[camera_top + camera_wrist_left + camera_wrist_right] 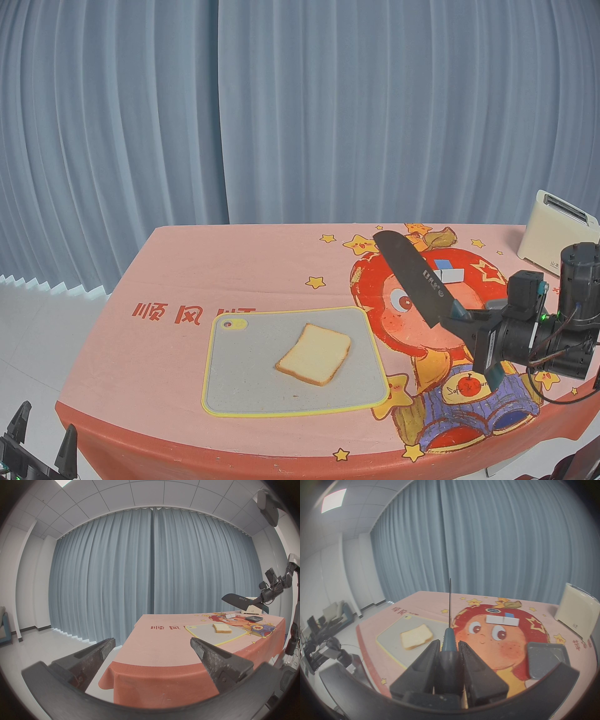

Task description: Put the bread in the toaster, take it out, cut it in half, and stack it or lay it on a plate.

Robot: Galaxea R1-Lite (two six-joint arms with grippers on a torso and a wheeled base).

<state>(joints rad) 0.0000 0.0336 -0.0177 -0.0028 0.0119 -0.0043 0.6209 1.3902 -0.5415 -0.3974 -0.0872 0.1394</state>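
Observation:
A slice of bread (pixel 314 354) (pixel 222 628) (pixel 416 636) lies flat on the grey cutting board (pixel 250 381) (pixel 203 631) (pixel 389 641) with a yellow rim. My right gripper (pixel 462 312) (pixel 449 655) is shut on the knife's teal handle, to the right of the board. The dark knife blade (pixel 414 276) (pixel 240 600) (pixel 450 605) hangs in the air above the table, pointing away and up. The cream toaster (pixel 555 231) (pixel 576 611) stands at the table's far right. A dark square plate (pixel 545 658) (pixel 253 618) sits under the right arm. My left gripper (pixel 153 658) (pixel 40 434) hangs open beyond the table's near left corner.
A small white and blue block (pixel 447 272) (pixel 502 619) lies on the cartoon print between the knife and the toaster. The pink tablecloth (pixel 219 269) has red printed characters on its left half. Grey curtains close off the back.

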